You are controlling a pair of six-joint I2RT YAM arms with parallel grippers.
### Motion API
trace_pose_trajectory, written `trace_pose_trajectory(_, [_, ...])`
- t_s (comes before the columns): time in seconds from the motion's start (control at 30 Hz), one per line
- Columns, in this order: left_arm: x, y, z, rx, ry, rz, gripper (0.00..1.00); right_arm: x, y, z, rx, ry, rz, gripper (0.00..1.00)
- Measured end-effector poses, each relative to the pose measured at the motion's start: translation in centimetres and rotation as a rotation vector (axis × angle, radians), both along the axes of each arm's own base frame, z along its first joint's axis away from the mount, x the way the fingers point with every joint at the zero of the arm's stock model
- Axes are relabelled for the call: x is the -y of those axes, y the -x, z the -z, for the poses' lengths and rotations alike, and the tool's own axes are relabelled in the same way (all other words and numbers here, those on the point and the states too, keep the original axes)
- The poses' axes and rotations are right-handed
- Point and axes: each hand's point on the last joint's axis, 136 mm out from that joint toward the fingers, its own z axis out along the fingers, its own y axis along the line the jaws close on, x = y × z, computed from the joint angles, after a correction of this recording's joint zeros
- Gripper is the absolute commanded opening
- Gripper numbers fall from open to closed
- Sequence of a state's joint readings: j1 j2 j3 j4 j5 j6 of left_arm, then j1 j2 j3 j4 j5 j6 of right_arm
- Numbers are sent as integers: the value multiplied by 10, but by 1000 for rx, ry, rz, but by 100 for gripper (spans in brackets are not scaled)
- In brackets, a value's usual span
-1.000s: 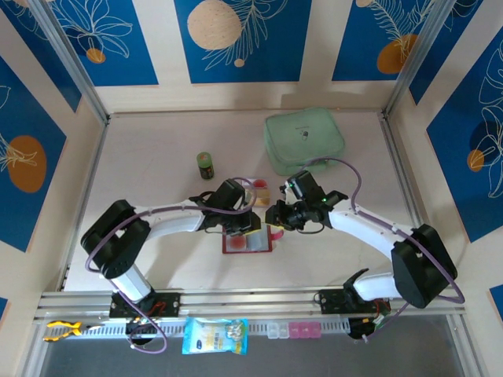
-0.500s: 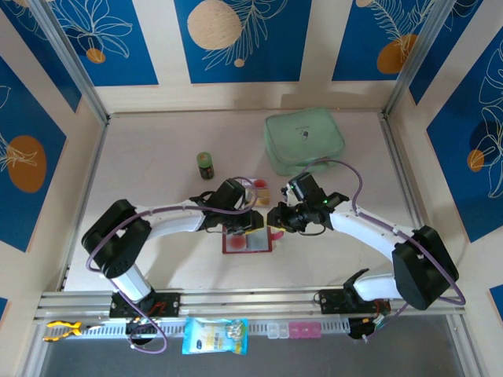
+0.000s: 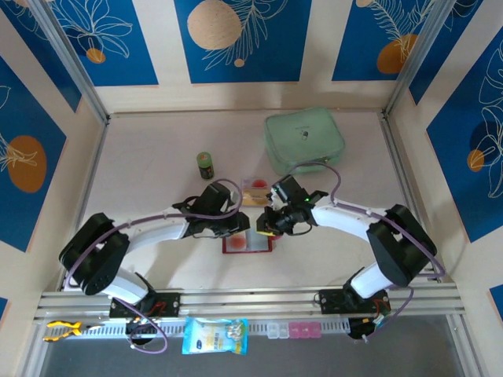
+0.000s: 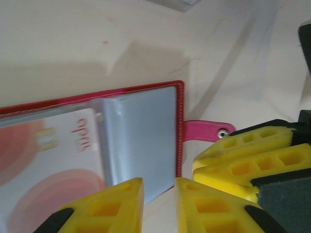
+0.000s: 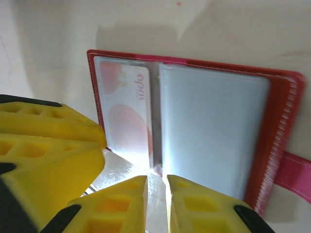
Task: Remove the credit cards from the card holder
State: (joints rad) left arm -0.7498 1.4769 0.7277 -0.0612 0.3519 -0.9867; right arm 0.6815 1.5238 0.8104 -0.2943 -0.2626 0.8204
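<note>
The red card holder (image 3: pixel 248 243) lies open on the table, its clear sleeves up (image 4: pixel 141 121) (image 5: pixel 214 131). A white credit card with red circles (image 4: pixel 53 160) (image 5: pixel 127 126) sits inside one sleeve. Two more credit cards (image 3: pixel 254 191) lie loose just behind the holder. My left gripper (image 3: pixel 240 226) (image 4: pixel 159 204) is at the holder's far edge, jaws nearly together over its corner beside the pink snap tab (image 4: pixel 204 131). My right gripper (image 3: pixel 263 226) (image 5: pixel 156 201) is right next to it, jaws slightly apart over the holder's spine.
A small green jar (image 3: pixel 205 165) stands behind and left of the grippers. A mint-green pouch (image 3: pixel 304 141) lies at the back right. A blue packet (image 3: pixel 214 335) rests on the front rail. The two grippers nearly touch each other.
Both arms have shifted left and their wrists have come closer over the holder's far edge. The right jaws have narrowed.
</note>
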Motion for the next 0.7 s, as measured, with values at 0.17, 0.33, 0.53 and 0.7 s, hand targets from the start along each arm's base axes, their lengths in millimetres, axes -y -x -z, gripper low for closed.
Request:
trace_pose_trajectory(0.17, [-19,7,12,-17,-40,-30,18,-15,3,10,-11,1,-35,16])
trace_pose_trajectory(0.33, [-30,10,21,-32,-65,-48,16,-20,8,21,-38,25,-46,18])
trace_pose_trajectory(0.53, [-38,10,27,-29,-89,-52,9,-28,8,19,-34,21,-55,19])
trace_pose_trajectory(0.7, [-45,13,32,-29,-127,-40,8,-36,4,19,-31,25,-59,20])
